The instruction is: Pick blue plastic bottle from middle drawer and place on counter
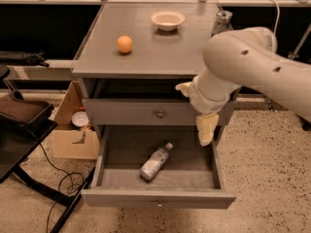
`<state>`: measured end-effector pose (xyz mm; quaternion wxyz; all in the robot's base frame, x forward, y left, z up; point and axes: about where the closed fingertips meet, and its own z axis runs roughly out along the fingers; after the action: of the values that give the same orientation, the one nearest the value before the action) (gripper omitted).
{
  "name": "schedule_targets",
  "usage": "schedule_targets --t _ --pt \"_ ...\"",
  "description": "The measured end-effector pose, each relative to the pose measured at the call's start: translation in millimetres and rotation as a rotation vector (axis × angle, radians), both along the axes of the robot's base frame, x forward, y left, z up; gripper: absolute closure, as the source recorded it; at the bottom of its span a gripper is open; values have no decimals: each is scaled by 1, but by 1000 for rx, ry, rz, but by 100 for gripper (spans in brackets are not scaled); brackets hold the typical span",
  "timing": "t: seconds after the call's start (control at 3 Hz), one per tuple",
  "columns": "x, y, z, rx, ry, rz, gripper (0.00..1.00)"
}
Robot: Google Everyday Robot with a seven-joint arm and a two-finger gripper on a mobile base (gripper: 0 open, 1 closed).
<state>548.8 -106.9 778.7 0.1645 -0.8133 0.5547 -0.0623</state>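
Note:
The blue plastic bottle (155,161) lies on its side on the floor of the open middle drawer (116,178), white cap pointing to the back right. My gripper (196,109) hangs in front of the cabinet's right side, above the drawer's right half and up and to the right of the bottle. Its cream fingers (206,128) stand apart and hold nothing. My white arm covers the right front corner of the counter (146,57).
On the counter are an orange (125,44), a white bowl (167,19) and a silver can (221,20). A shallower drawer with a round knob (160,114) is shut above the open one. A cardboard box (73,130) and a black stand (24,125) are on the left.

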Motion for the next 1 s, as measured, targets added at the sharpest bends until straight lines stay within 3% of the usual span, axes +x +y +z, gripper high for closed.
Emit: schedule_targets --t 0.67,1.0 --pt "1 1 -4 -10 0 -14 0" --pt "5 11 -36 -62 -22 61 0"
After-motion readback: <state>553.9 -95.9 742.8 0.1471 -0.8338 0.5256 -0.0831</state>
